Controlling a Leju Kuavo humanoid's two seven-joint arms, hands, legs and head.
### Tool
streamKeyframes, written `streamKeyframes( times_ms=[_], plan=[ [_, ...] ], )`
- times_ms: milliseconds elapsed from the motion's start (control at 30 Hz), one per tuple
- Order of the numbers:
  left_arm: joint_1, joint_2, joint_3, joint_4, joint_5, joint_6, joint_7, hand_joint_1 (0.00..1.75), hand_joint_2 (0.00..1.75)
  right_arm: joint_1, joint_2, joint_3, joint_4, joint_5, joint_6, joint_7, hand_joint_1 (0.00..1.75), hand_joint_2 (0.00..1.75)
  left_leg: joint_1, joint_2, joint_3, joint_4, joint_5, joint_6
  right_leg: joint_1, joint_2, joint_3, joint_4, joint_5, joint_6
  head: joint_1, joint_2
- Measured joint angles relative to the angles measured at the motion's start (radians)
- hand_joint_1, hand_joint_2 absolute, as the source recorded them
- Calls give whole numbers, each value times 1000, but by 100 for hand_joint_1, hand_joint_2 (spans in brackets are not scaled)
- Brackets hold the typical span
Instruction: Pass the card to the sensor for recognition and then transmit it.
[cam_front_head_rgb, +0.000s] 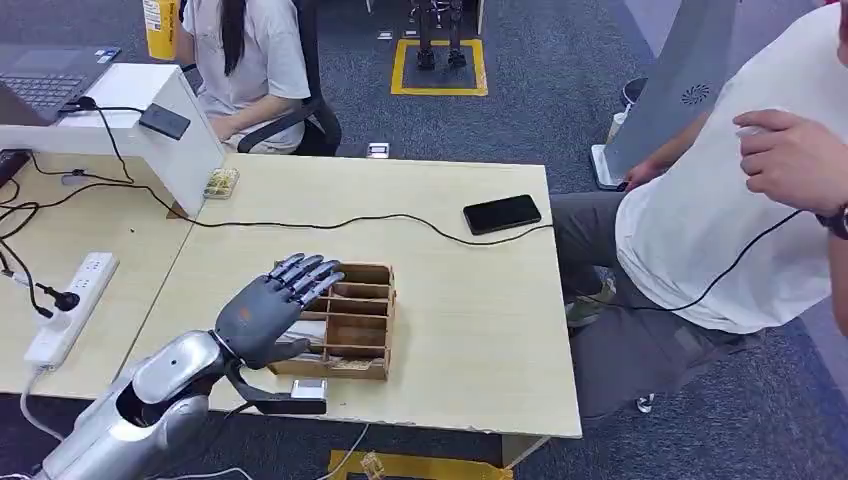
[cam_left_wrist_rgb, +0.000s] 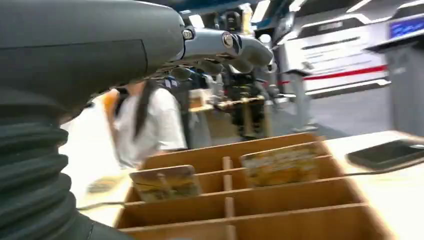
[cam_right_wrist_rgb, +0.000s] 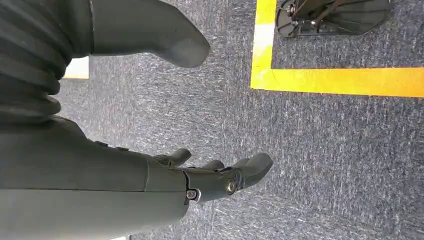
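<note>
The left hand hovered over the left part of a wooden slotted card rack near the front edge of the bench, its fingers stretched out flat, spread and grasping nothing. In the left wrist view the fingers reached out above the rack, and two cards stood upright in its divided slots: one card on one side of the centre divider and a second card on the other, in the same row. Neither card touched the hand. The right hand hung over grey carpet marked with yellow tape, its fingers loosely extended and empty.

One black phone lay at the far right of the bench, with a black cable running across the bench beside it. One white power strip lay on the left, and a small black sensor pad sat on a white box. Two people were near: one seated behind the bench, another at its right.
</note>
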Motion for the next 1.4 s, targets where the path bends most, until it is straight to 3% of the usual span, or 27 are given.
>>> streamKeyframes(
  times_ms=[267, 400, 667, 1167, 1400],
  plan=[
    [10, -20, 3, -107, 157, -16, -60, 0, 175, 0, -3, -2, 0, 3, 6, -6, 0, 175, 0, 0, 0, 0, 0, 0, 0, 0, 0, 0, 0, 0, 0, 0],
    [11, -22, 9, -136, 88, -18, -30, 0, 175, 0, -3, -2, 0, 2, 7, -4, 0, 175, 0, 0, 0, 0, 0, 0, 0, 0, 0, 0, 0, 0, 0, 0],
    [30, 46, 18, -111, -114, -12, 58, 0, 175, 1, -3, -3, 0, 3, 7, -3, 0, 175, 1, 0, 0, 0, 0, 0, 0, 0, 0, 0, 0, 0, 0, 0],
    [60, 140, 60, -87, -95, -47, 76, 0, 175, 1, -3, -5, 0, 16, 7, -3, 0, 175, 0, 0, 0, 0, 0, 0, 0, 0, 0, 0, 0, 0, 0, 0],
    [100, 175, 108, -98, -13, -85, 60, 0, 175, 1, -3, -8, 0, 19, 7, -5, 0, 175, 1, 0, 0, 0, 0, 0, 0, 0, 0, 0, 0, 0, -1, 0]
  ],
)
